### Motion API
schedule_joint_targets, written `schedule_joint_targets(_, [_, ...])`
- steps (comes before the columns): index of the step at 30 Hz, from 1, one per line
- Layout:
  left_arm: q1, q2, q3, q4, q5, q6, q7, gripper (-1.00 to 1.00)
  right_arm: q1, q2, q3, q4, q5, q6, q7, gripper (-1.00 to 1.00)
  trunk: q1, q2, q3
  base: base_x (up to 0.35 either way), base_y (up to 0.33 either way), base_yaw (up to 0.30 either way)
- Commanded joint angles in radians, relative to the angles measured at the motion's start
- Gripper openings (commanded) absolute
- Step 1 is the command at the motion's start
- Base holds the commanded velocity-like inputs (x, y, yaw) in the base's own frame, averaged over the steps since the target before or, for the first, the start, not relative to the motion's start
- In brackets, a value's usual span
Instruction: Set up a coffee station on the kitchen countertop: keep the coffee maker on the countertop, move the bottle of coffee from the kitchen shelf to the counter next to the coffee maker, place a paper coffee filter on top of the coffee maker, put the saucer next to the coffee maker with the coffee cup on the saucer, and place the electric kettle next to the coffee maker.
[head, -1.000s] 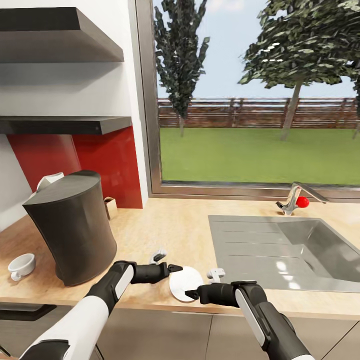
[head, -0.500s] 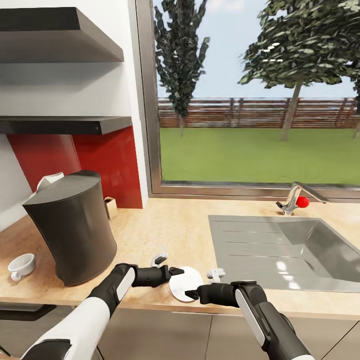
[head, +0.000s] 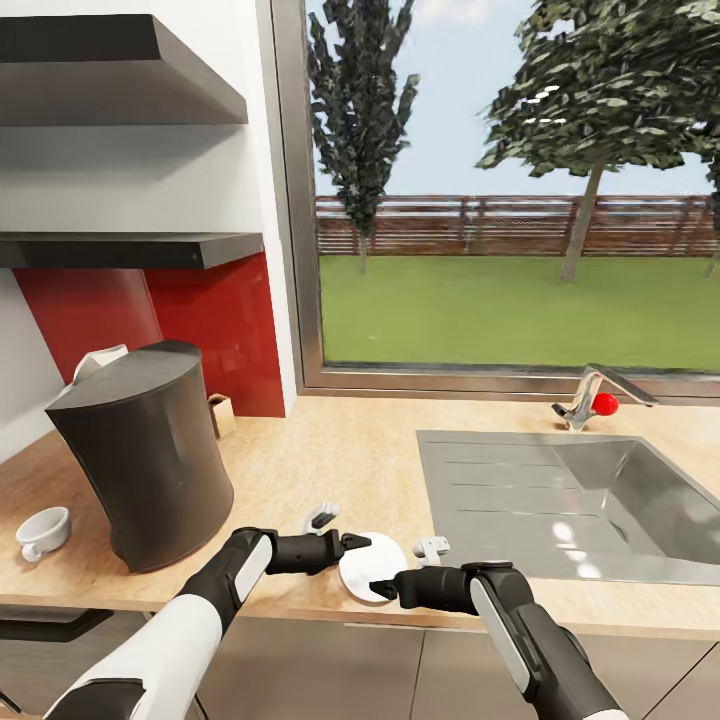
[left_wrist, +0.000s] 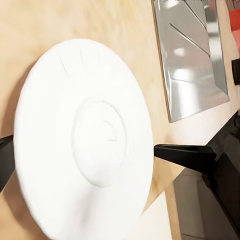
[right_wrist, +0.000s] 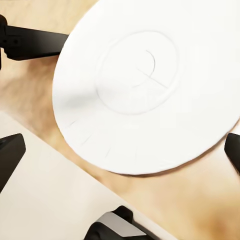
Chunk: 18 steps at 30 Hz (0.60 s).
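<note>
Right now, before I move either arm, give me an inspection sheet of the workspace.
Surface: wooden countertop, sink set in at right.
Job's things: white saucer flat near the front edge; coffee maker at left; coffee cup beside it, not on the saucer.
Clutter: small brown box behind the coffee maker.
Grippers: left gripper and right gripper at the saucer's rim from opposite sides; both open.
Cables: nothing seen.
Surroundings: two wall shelves, window, tap.
</note>
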<state>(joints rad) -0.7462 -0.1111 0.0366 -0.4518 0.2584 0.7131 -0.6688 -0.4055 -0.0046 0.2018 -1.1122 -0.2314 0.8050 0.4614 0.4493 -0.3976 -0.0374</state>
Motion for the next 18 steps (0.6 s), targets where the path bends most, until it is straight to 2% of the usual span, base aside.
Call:
schedule_joint_targets(1, [-0.001, -0.001, 0.004, 0.000, 0.003, 0.006, -0.002, 1.00, -0.001, -0.001, 0.001, -0.001, -0.003, 0.005, 0.000, 1.00, 0.001, -0.002, -0.002, 0.000, 0.000, 0.000])
schedule_joint_targets(18, [-0.001, -0.004, 0.003, 0.000, 0.005, 0.006, -0.002, 1.00, -0.001, 0.001, -0.001, 0.026, -0.002, 0.006, -0.001, 1.00, 0.001, -0.002, -0.002, 0.000, 0.000, 0.000])
